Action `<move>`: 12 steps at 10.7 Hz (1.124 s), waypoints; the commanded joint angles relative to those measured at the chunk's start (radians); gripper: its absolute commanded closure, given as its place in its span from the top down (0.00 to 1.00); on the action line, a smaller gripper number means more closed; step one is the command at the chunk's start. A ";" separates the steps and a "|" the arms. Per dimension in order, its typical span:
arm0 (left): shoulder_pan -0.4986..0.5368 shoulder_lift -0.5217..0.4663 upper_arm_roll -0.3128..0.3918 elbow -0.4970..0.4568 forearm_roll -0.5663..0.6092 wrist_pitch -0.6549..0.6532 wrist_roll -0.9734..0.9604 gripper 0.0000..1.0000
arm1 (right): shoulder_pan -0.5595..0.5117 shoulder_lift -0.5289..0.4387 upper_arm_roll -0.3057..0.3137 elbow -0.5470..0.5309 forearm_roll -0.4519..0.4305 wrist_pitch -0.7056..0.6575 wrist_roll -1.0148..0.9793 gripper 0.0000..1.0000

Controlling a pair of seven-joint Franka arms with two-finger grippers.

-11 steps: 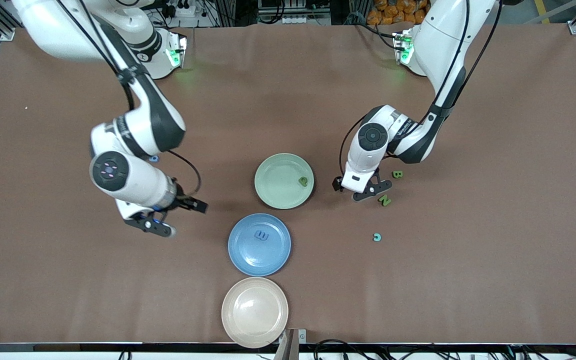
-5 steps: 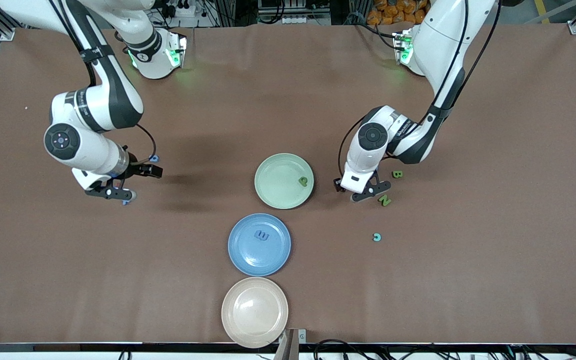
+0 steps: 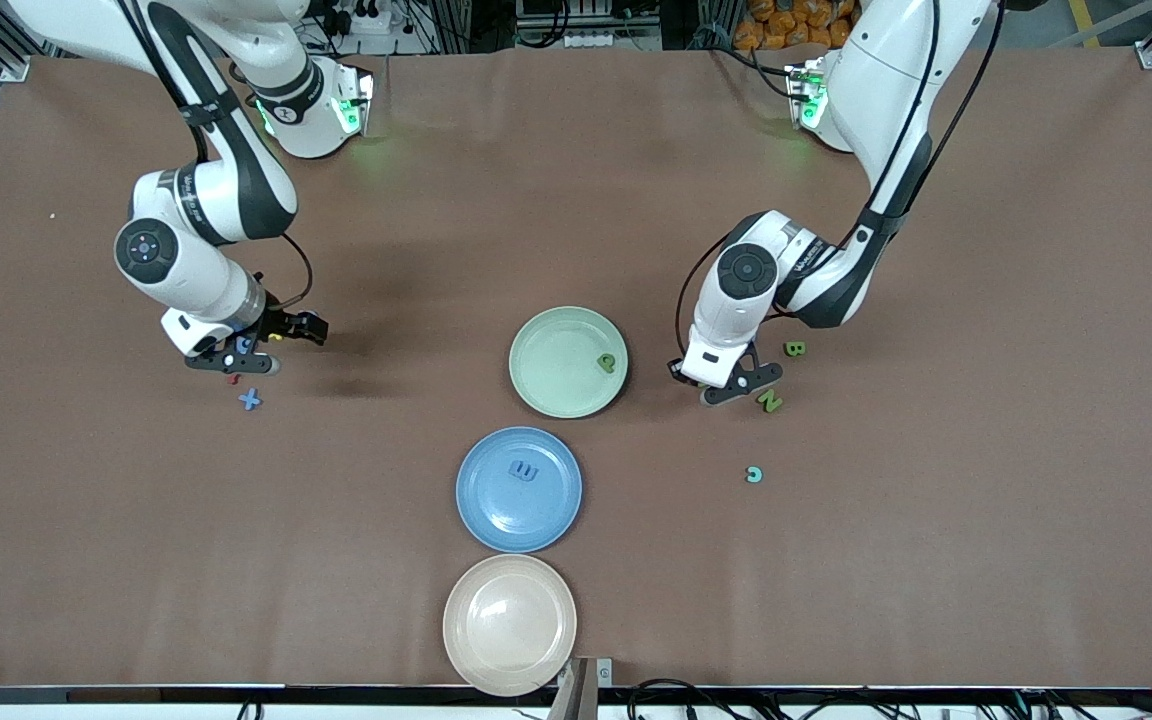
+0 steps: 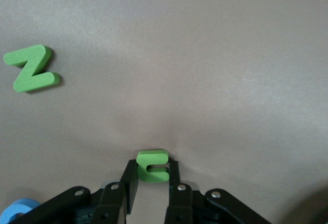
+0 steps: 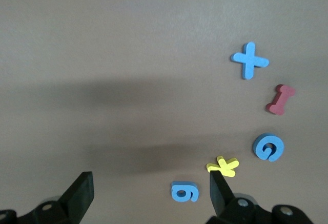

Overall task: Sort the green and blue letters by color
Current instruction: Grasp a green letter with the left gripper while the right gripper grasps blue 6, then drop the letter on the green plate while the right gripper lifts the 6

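Left gripper point(image 4: 152, 175) pinching tight on a green letter point(image 4: 152, 165) down at the table, just beside the green plate point(image 3: 546, 385). Right gripper point(image 5: 148, 193) hanging wide apart over the blue letters point(image 5: 184, 191) toward the right arm's end.

Blue and green letters point(image 3: 769, 400) scattered flat

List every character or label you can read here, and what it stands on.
"Z": green Z letter, lying on the table.
"B": green B letter, on the table by the left arm.
"+": blue plus piece, on the table.
"9" or "6": blue numeral, beside the yellow piece.
"E", sideways: blue letter on the blue plate.
Green piece in the shut left gripper: shape unclear.
Printing on the arms: too small to read.
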 commanded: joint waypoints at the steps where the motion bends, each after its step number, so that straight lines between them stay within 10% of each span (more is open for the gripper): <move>1: -0.004 -0.035 -0.002 0.030 0.027 0.004 -0.033 0.00 | -0.067 0.006 0.035 -0.080 -0.020 0.060 -0.059 1.00; 12: -0.216 -0.044 -0.050 0.130 0.025 -0.003 -0.393 0.00 | -0.104 0.058 0.037 -0.164 -0.029 0.124 -0.056 0.67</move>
